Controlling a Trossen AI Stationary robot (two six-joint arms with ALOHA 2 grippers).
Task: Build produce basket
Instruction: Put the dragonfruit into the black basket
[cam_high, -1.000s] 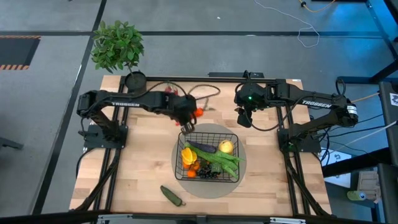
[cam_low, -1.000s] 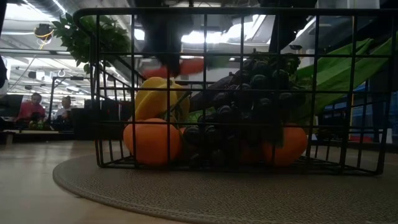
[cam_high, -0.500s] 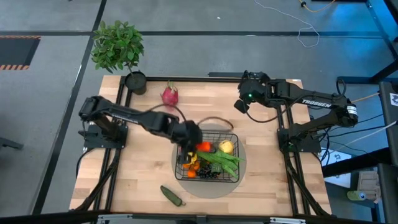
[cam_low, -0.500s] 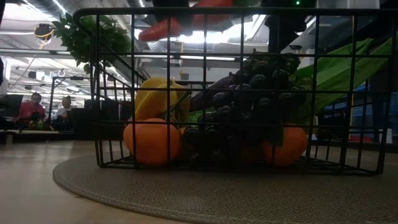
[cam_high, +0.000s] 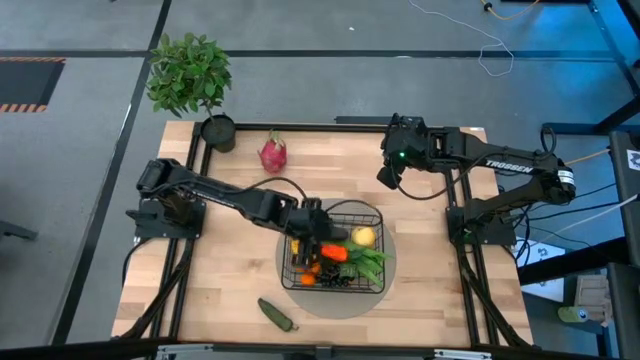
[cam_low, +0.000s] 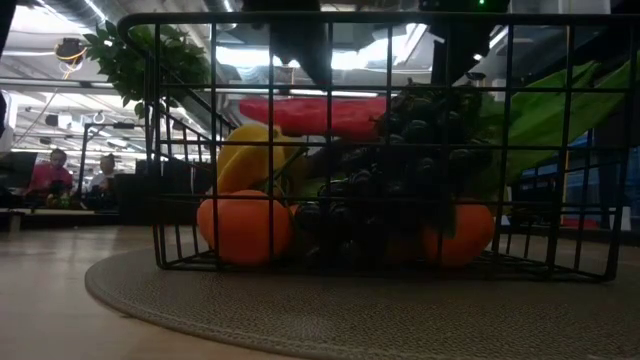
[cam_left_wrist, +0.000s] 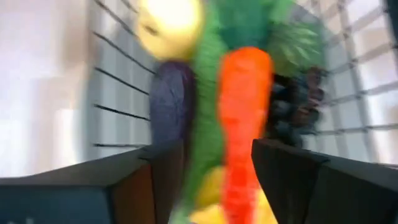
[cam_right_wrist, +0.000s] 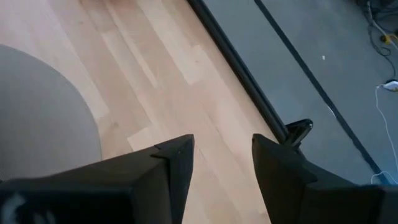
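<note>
The black wire basket (cam_high: 372, 214) stands on a round grey mat (cam_high: 385, 285) and holds produce: lemon (cam_high: 364, 236), green beans (cam_high: 365, 260), grapes (cam_low: 400, 150), tangerines (cam_low: 243, 225), yellow pepper (cam_low: 250, 155) and eggplant (cam_left_wrist: 168, 106). The orange carrot (cam_high: 333, 253) lies on top of this heap (cam_low: 320, 115). My left gripper (cam_high: 313, 230) hangs open just above it, and the carrot (cam_left_wrist: 242, 112) shows between and beyond the fingers. My right gripper (cam_high: 388, 176) is open over the table's far right, with nothing between its fingers (cam_right_wrist: 222, 149).
A pink dragon fruit (cam_high: 272, 153) lies on the table near the far edge. A green cucumber (cam_high: 277, 314) lies near the front edge, left of the mat. A potted plant (cam_high: 188, 75) stands at the far left corner. People sit in the room behind (cam_low: 48, 172).
My left gripper has carried the carrot from beside the dragon fruit toward the near edge, over the basket's far rim, and down into the basket. The carrot, high above the produce half a second ago, now lies across the heap below the fingers.
</note>
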